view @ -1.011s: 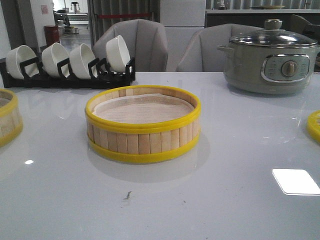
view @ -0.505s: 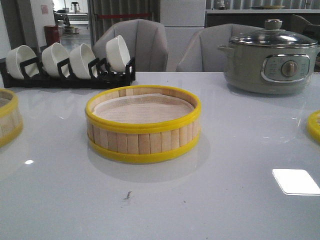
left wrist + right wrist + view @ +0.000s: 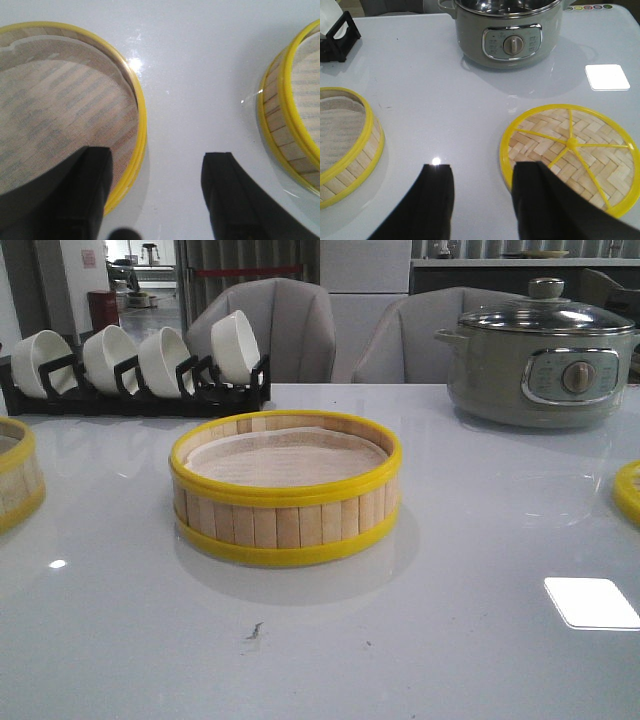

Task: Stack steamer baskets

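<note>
A steamer basket point(image 3: 285, 490) with pale slat walls, yellow rims and a cloth liner stands at the table's middle. It also shows in the left wrist view point(image 3: 295, 115) and in the right wrist view point(image 3: 345, 145). A second basket point(image 3: 15, 480) sits at the left edge. My left gripper point(image 3: 157, 160) is open above the near rim of this basket point(image 3: 55, 100), one finger point(image 3: 95, 175) over its lined inside and the other over the table. The woven lid point(image 3: 570, 150) lies flat at the right edge point(image 3: 630, 490). My right gripper point(image 3: 482, 172) is open and empty, one finger over the lid's rim.
A grey-green electric pot point(image 3: 540, 355) with a glass lid stands at the back right and also shows in the right wrist view point(image 3: 510, 30). A black rack point(image 3: 135, 390) with white bowls stands at the back left. A bright light patch point(image 3: 592, 602) lies on the white table.
</note>
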{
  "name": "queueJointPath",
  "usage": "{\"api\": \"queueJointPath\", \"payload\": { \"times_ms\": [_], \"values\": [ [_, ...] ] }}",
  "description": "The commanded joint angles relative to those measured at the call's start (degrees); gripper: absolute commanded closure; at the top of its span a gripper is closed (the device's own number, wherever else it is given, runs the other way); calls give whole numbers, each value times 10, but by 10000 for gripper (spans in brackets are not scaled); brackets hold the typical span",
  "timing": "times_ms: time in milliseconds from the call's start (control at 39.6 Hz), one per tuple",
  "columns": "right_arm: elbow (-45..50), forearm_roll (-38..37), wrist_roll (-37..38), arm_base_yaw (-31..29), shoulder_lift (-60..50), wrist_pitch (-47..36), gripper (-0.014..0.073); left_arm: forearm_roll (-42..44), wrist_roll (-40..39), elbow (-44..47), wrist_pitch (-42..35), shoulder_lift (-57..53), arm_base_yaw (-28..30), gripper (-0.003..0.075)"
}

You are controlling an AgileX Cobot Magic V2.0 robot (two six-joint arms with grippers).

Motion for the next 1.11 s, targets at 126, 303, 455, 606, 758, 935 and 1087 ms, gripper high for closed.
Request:
{"api": "queueJointPath", "payload": {
  "times_ms": [126,303,455,606,758,935,1087],
  "values": [
    [-22,5,-1,-1,1,-43,199,-5,0,-65,-44,61,-3,256],
    [-22,5,-1,-1,1,-43,199,-4,0,-98,-46,124,-3,256],
    [-22,5,-1,-1,1,-41,199,-3,0,-119,-52,162,-3,269],
    [-22,5,-1,-1,1,-40,199,-3,0,-123,-60,191,-3,269],
    [-22,5,-1,-1,1,-39,199,-3,0,-123,-54,221,-3,269],
    [-22,5,-1,-1,1,-39,199,-3,0,-123,-49,230,-3,322],
    [-22,6,-1,-1,1,-39,199,-3,0,-123,-48,229,-3,620]
  ]
}}
